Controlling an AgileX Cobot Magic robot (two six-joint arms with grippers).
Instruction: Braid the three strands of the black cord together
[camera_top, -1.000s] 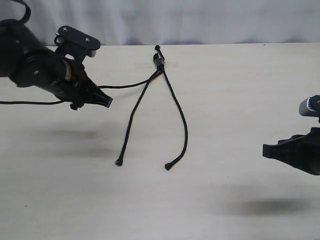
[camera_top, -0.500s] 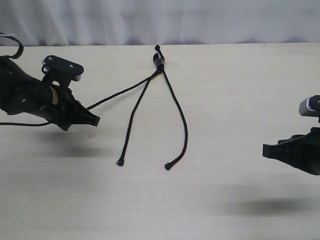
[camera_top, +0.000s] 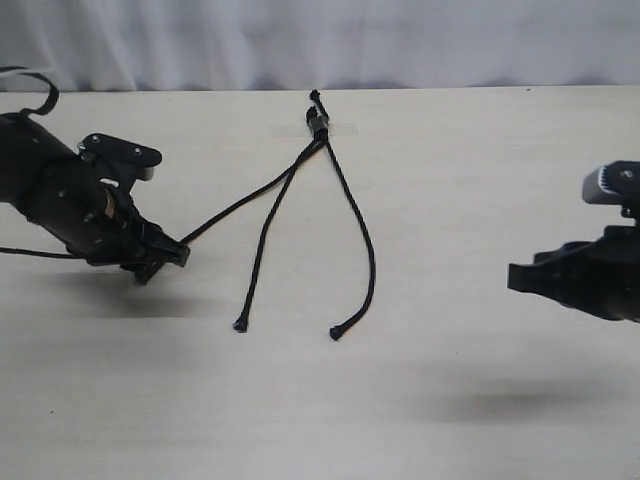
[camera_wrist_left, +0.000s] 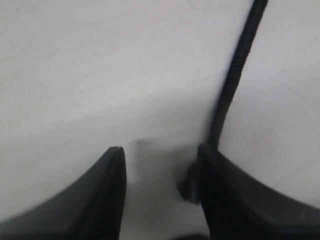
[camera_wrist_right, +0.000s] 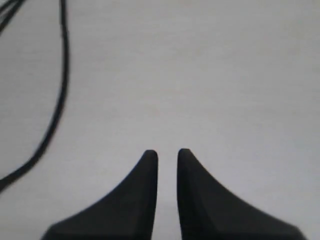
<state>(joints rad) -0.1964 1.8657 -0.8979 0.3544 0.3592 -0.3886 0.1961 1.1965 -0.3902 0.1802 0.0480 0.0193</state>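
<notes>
The black cord's knotted, taped end (camera_top: 319, 122) lies at the far middle of the table. From it three strands fan toward the near side. The left strand (camera_top: 245, 200) runs straight out to my left gripper (camera_top: 180, 255), low at the table. In the left wrist view that strand (camera_wrist_left: 235, 75) passes along the inner side of one finger, its tip lying loose beside it; the left gripper (camera_wrist_left: 160, 152) is open. The middle strand (camera_top: 265, 235) and right strand (camera_top: 360, 230) lie free. My right gripper (camera_top: 515, 277) hovers far right, its jaws (camera_wrist_right: 167, 154) nearly together with nothing between.
A pale tabletop (camera_top: 450, 400) carries everything, with a white curtain (camera_top: 400, 40) behind its far edge. The left arm's own black cable (camera_top: 30, 250) trails off to the left. A strand (camera_wrist_right: 60, 100) curves through the right wrist view, well away from the fingers.
My left gripper has moved toward the near left and down to the table, drawing the left strand out straight. The right gripper has shifted slightly left.
</notes>
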